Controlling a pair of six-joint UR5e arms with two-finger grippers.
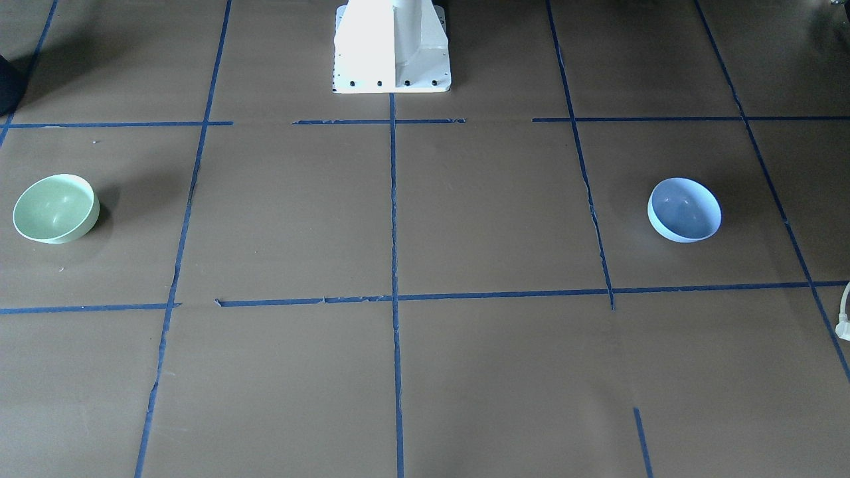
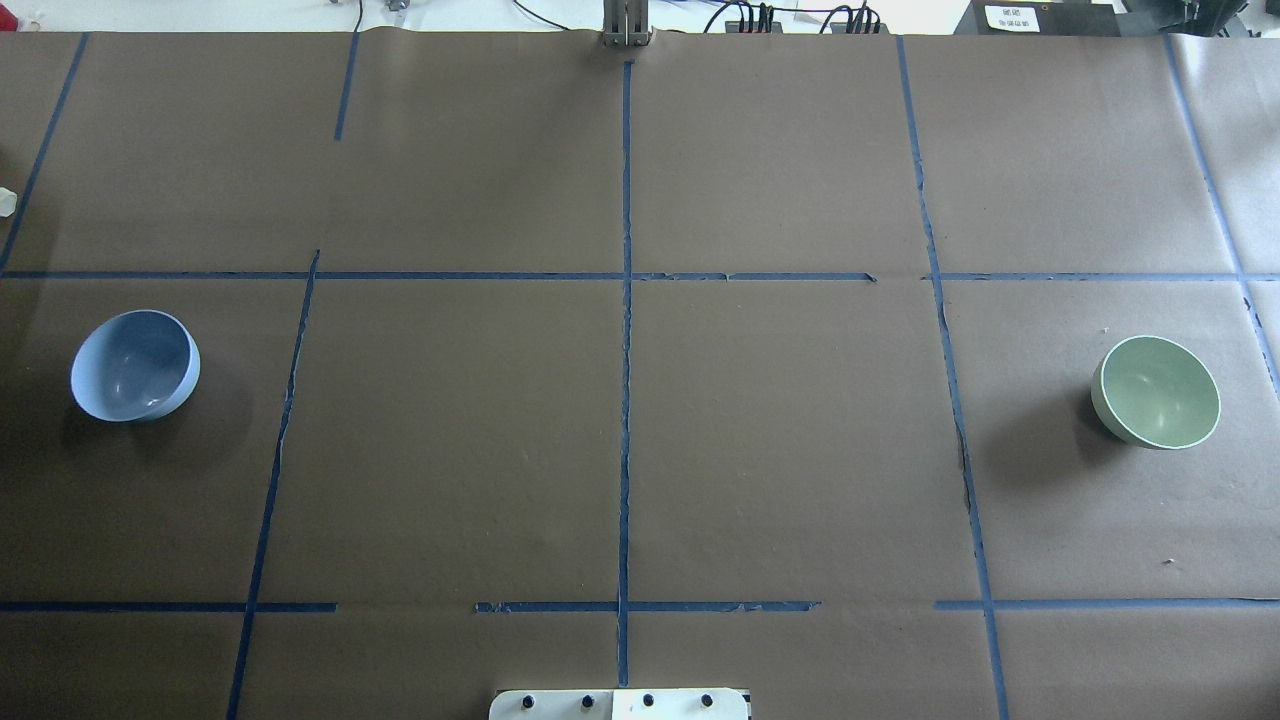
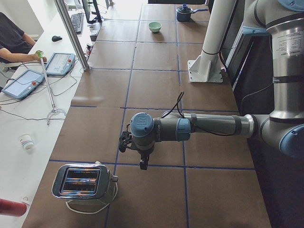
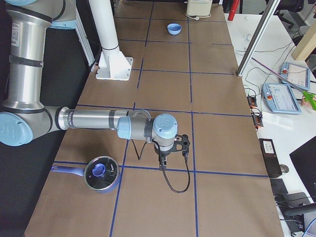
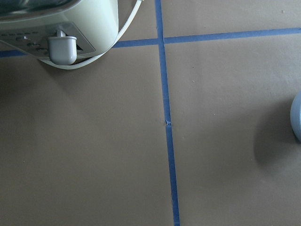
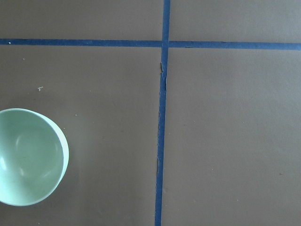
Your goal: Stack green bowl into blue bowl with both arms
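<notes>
The green bowl [image 1: 56, 208] stands upright on the brown table at the robot's right end, also in the overhead view [image 2: 1155, 391] and at the lower left of the right wrist view [image 6: 28, 162]. The blue bowl [image 1: 684, 209] stands upright at the robot's left end [image 2: 135, 365]; only its edge [image 5: 297, 115] shows in the left wrist view. The left gripper [image 3: 142, 164] hangs over the table near the toaster. The right gripper [image 4: 162, 163] hangs near the pot. Both show only in side views, and I cannot tell whether they are open or shut. No fingers show in the wrist views.
A toaster [image 3: 85, 183] with its cord stands near the left arm, also in the left wrist view [image 5: 61, 28]. A lidded blue pot [image 4: 101, 174] sits near the right arm. The white pedestal [image 1: 392, 46] stands mid-table at the robot's side. A person [image 3: 12, 35] sits at a side desk.
</notes>
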